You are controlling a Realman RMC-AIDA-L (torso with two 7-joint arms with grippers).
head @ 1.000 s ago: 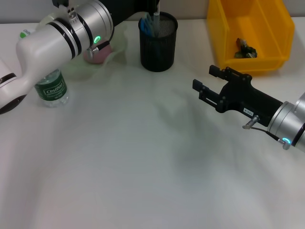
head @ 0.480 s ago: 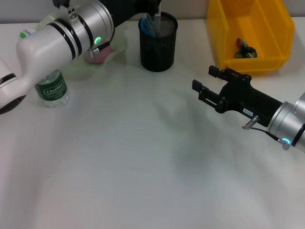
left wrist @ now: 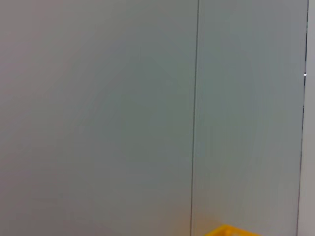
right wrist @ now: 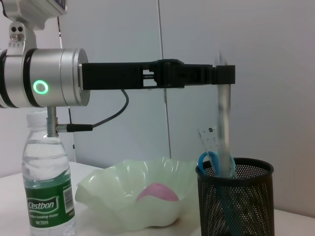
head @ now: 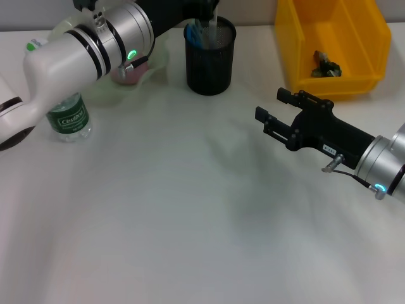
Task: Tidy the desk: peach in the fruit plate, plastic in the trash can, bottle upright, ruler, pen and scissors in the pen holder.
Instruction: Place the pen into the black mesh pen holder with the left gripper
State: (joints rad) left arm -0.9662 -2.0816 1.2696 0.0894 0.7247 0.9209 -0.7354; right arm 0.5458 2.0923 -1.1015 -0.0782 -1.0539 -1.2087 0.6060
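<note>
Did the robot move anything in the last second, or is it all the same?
Hardly anything moved. The left gripper stays above the pen holder, clamped on a long clear item, maybe the pen, whose lower end is already in the cup; the arm only shifted a touch. The right gripper hovers open, unmoved. The bottle, peach, fruit plate and trash can stayed put.

Yellow trash can (head: 354,44), black mesh pen holder (head: 210,57) (blue scissors (right wrist: 208,162) inside), pink peach (right wrist: 157,192).
</note>
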